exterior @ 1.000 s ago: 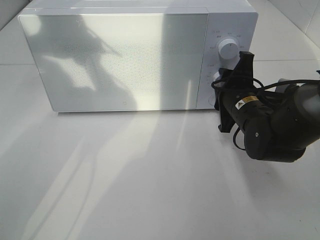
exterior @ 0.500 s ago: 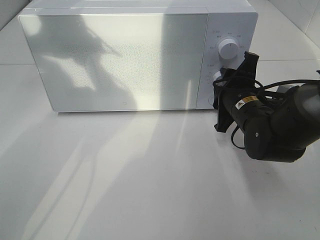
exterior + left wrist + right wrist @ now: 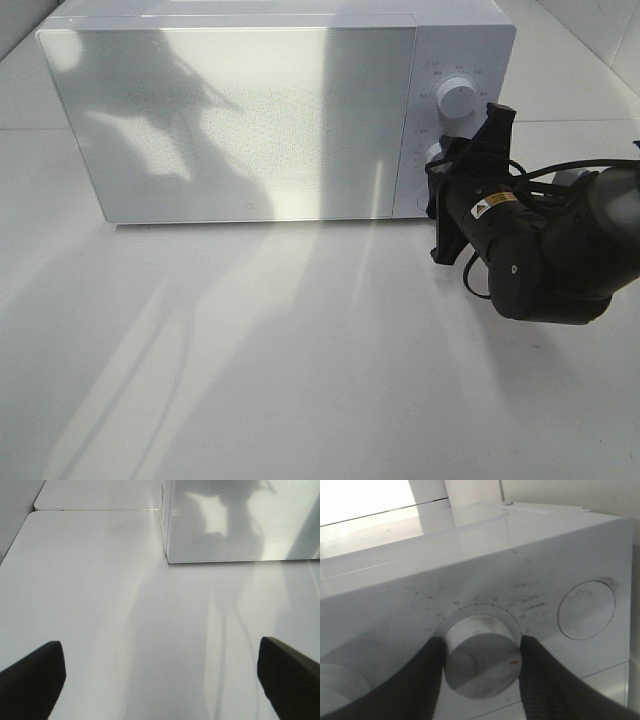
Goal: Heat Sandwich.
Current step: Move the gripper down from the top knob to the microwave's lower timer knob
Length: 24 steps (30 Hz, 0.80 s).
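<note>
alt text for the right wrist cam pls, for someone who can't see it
Close-up of the right gripper, its two dark fingers clamped on either side of a white dial on the white microwave control panel. The dial's face has a small red mark, tick marks ring it, and another round white control sits beside it.

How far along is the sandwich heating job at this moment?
Done, apparently: the microwave door is closed; no sandwich is in view, so it may be inside. In hand: the right gripper clasps the lower knob. Remaining, probably: turning it and taking the sandwich out afterwards. The left gripper hangs open over the table.
</note>
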Tool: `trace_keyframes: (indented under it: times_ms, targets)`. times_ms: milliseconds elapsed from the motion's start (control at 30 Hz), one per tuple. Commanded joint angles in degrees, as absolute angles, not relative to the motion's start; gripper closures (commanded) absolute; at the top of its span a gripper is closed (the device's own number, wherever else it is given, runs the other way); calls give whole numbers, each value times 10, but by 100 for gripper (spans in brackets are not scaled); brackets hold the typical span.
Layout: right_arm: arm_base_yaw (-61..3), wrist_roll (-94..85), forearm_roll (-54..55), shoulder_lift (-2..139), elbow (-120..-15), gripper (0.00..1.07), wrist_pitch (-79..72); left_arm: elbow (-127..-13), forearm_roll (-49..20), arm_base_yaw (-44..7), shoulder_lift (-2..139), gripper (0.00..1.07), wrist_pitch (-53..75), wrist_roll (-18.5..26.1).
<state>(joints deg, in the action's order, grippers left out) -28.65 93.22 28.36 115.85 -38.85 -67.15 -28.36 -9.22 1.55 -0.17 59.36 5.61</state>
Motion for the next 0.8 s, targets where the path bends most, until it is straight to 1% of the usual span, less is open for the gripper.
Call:
trace_keyframes:
  times_ms: [33,67,100,167,200,233,300,333,433,533,800]
  targets:
    - [-287,918,263,1154,-397,60,-778,-282,-96,16,-18,8,588,53]
    - [-287,918,263,1154,-397,53,-778,-282,-96,16,-18,8,588,53]
    - [-287,918,263,1154,-397,53,-778,-282,-96,16,-18,8,588,53]
    - [-287,918,263,1154,-397,43,-778,-282,-96,16,-18,8,588,53]
    - [-287,918,261,1154,-396,34,-778,-282,-96,16,-18,8,588,53]
    - [-287,918,261,1154,-396,34,-778,-282,-96,16,-18,8,588,53]
    - [-287,917,257,1154,-394,27,-778,-282,-96,16,-18,8,588,53]
    - [-287,915,257,1154,-392,25,-778,-282,-96,16,-18,8,588,53]
    - [-287,915,255,1154,-383,26,-778,-282,-96,16,-18,8,588,53]
    - [-287,916,249,1154,-368,30,-779,-282,-96,16,-18,8,588,53]
    - [-287,921,207,1141,-331,31,-778,-282,-96,16,-18,8,588,53]
